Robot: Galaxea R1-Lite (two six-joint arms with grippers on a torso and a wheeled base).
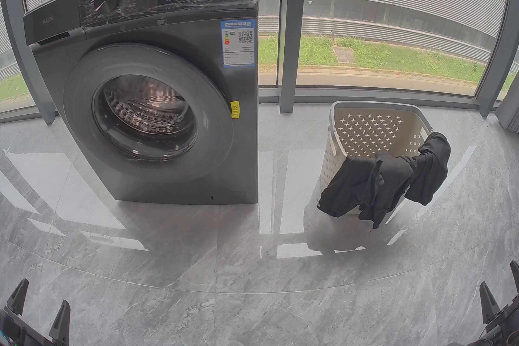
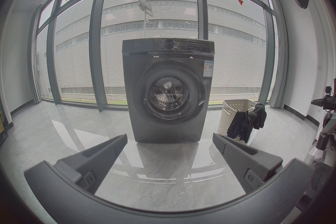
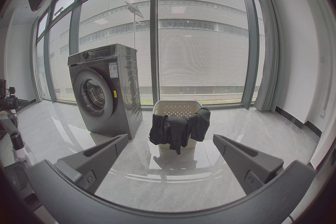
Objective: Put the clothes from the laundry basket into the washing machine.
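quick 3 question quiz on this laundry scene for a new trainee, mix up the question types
1. True or false: the black clothes lie flat on the floor.
2. Seen from the head view, the laundry basket stands where relative to the washing machine? A) to the robot's left of it B) to the robot's right of it C) on top of it
3. Fill in: the left gripper and the right gripper are both ___ and hold nothing.

Key: 1 false, they hang over the basket's near rim; 2 B; 3 open.
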